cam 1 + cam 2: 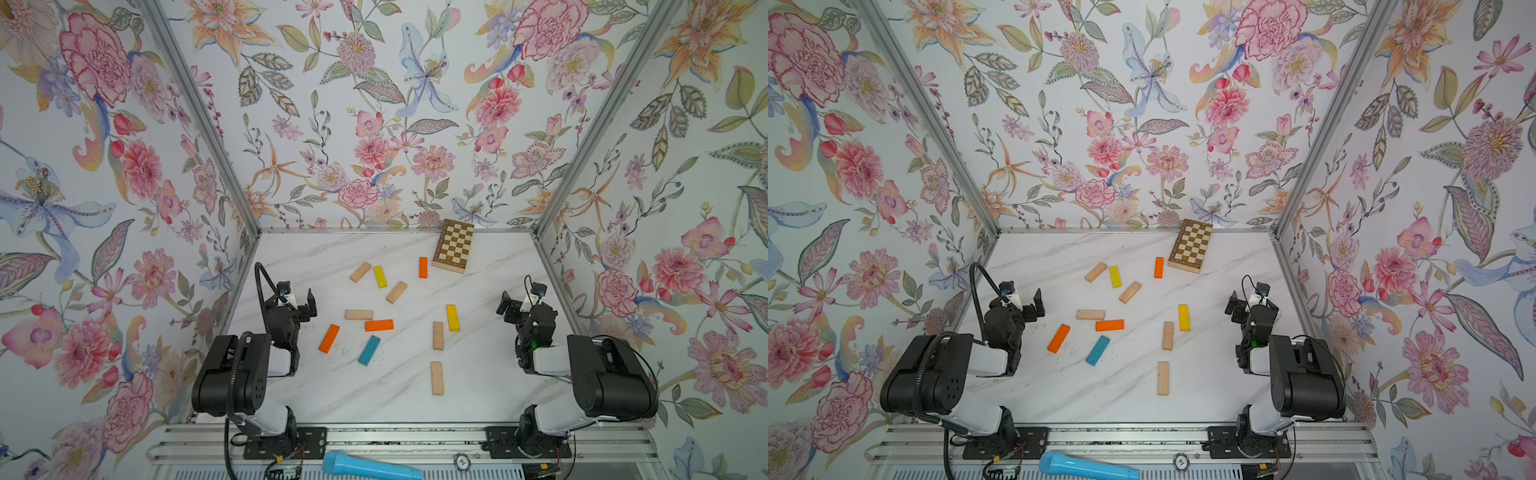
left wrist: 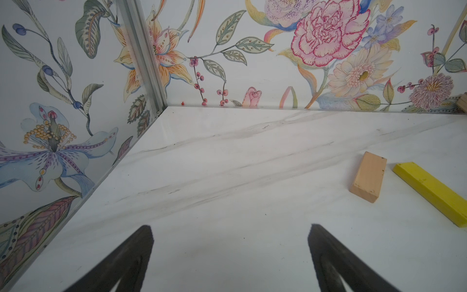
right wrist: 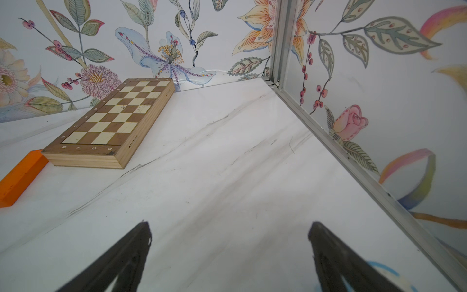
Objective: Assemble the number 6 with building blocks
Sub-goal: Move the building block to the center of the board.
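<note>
Several building blocks lie loose and scattered flat on the white marble table [image 1: 490, 374]: beige [image 1: 358, 314], orange [image 1: 379, 325], yellow [image 1: 452, 318] and one teal [image 1: 369, 350]. No number 6 shape shows among them. My left gripper [image 1: 300, 300] hovers open and empty at the table's left side. The left wrist view shows bare table between its fingers [image 2: 145, 242], with a beige block [image 2: 369, 177] and a yellow block [image 2: 429, 191] off to one side. Over at the right side my right gripper [image 1: 515, 305] is open too, holding nothing [image 3: 228, 226]. An orange block [image 3: 20, 174] lies by the board.
A brown-and-cream chequered board [image 1: 453, 246] lies at the back, against the rear wall. A light-blue microphone [image 1: 370, 467] rests on the front rail, off the table. Flowered walls with metal edge rails [image 3: 353, 161] close the table on the left, right and back.
</note>
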`<state>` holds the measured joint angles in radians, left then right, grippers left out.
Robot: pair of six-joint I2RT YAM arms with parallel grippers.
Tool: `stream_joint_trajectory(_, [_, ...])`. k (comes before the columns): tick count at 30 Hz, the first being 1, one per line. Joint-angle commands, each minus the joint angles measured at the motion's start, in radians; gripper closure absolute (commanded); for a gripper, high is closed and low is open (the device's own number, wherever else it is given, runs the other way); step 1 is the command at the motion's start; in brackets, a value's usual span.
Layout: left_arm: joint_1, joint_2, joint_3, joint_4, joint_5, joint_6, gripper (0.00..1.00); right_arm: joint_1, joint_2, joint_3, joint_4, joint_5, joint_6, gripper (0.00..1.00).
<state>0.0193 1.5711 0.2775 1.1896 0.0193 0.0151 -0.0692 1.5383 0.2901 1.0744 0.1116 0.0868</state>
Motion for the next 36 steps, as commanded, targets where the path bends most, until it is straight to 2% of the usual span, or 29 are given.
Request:
stream_joint_trajectory(1, [-0.007, 0.005, 0.006, 0.002, -0.009, 0.014, 0.01, -0.006, 0.008, 0.02, -0.005, -0.01, 0.01, 0.01])
stream_joint_trajectory(36, [-0.017, 0.001, 0.015, -0.022, -0.04, 0.016, 0.01, 0.01, -0.004, 0.02, -0.014, 0.004, -0.005, 0.01])
